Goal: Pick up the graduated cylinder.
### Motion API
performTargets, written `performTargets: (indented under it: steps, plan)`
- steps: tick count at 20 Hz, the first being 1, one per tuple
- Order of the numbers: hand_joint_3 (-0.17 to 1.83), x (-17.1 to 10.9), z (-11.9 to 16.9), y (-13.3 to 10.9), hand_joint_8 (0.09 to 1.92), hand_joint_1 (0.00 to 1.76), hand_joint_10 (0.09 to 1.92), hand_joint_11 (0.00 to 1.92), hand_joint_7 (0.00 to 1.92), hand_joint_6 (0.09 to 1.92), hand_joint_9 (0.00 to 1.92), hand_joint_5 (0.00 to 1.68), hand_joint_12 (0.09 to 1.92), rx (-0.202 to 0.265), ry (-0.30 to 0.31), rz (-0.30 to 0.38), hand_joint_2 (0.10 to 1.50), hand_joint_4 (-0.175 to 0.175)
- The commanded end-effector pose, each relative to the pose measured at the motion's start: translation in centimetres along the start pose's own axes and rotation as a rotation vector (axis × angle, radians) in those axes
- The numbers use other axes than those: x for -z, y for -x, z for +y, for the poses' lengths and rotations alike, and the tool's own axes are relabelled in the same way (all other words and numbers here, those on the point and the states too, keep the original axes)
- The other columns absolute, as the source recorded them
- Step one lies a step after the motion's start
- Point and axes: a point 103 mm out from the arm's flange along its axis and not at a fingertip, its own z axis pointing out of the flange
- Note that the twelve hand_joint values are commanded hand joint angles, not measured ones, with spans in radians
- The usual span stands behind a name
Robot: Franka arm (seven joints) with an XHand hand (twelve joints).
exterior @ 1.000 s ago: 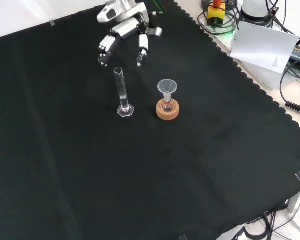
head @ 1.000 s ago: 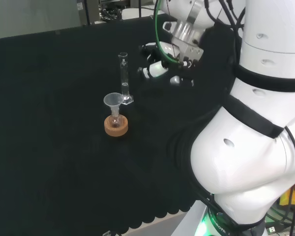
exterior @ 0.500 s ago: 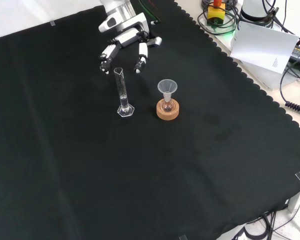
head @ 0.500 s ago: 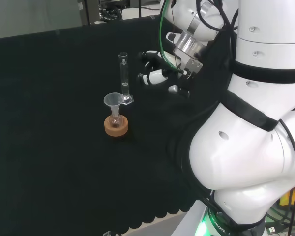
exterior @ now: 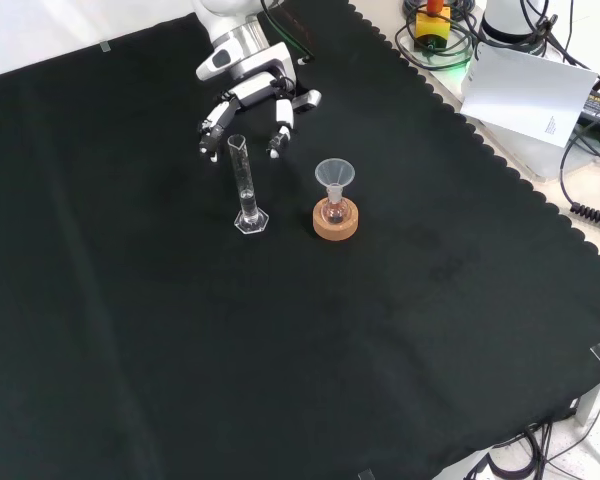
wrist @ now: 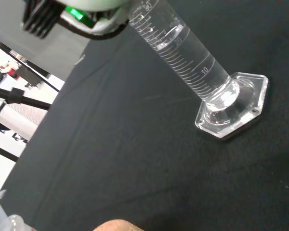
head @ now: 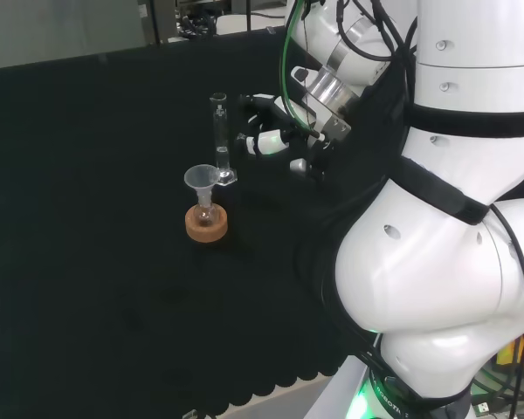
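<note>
Clear glass, the graduated cylinder point(exterior: 246, 189) stands upright on its hexagonal foot point(wrist: 232, 106), long axis vertical, its open mouth with the pour lip at the top and its printed scale running along the tube. In the front view the hand point(exterior: 248, 98) reaches in from above, its fingers point(exterior: 212, 130) spread wide and only slightly bent, holding nothing. The cylinder's mouth sits in the gap between the fingertips, near them but apart; the foot rests farther toward the viewer than any fingertip. In the head view the hand point(head: 279, 131) hangs just to the right of the cylinder point(head: 220, 140), fingertips level with the middle of the tube, a small gap between.

Beyond the cylinder from the fingers, in the head view, a small flask point(head: 206, 209) with a clear funnel point(head: 201, 179) in its neck sits on a cork ring point(head: 206, 223); in the front view this group stands to the right of the cylinder's foot, close but not touching.

The black cloth point(exterior: 280, 350) covers the bench, flat, with a scalloped edge at the front view's right. Past that edge lie a white sheet of paper point(exterior: 528, 92) and coiled cables point(exterior: 590, 200).
</note>
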Motion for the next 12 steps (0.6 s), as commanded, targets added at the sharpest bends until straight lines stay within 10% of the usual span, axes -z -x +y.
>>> performTargets:
  steps: [1,12]
  plan:
    - [0.54,-1.0,0.9,-0.4,0.61,0.93,0.56,0.37,0.38,0.09,0.59,0.43,1.32,0.055,0.050,0.081,0.62,0.015]
    - [0.55,-3.0,2.3,-1.1,0.61,0.96,0.54,0.41,0.43,0.09,0.64,0.48,1.30,0.152,0.081,0.188,0.61,0.019]
